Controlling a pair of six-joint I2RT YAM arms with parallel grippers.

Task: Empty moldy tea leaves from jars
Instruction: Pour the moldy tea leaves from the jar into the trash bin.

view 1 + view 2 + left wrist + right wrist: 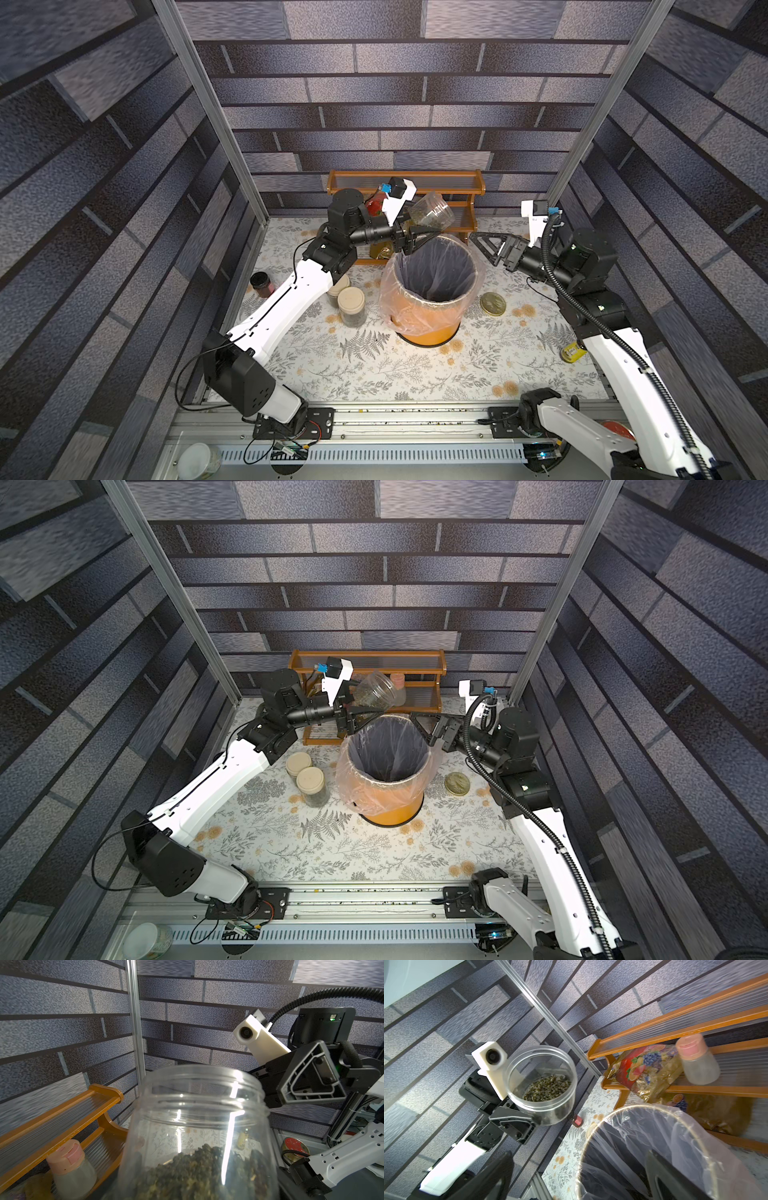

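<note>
I count three clear jars. One open jar (432,212), round with a ribbed screw neck and no lid, is clamped at its base by the left gripper (417,237) and held tilted above the far rim of the bin, mouth pointing up and away. Its tea leaves (548,1087), a dull green-brown crumbly heap, sit piled in the lower end of the jar. The two lidded jars (311,785) stand upright and touching each other on the table beside the left arm. Each has a flat, matte cream top, and dark leaves show through the nearer one's wall. A single round lid (493,303) lies flat on the cloth on the bin's other side. The one bin (432,332) is a smooth orange cylinder lined with a thin, crinkled see-through bag (390,286) folded over its rim. The right gripper (484,248) hangs near that rim with its two black skeletal fingers spread apart and nothing between them. Behind stands one glossy brown three-shelf rack (405,173) holding a frosted bottle with a pink cap (695,1059). The table wears a fern-printed cloth (374,374).
</note>
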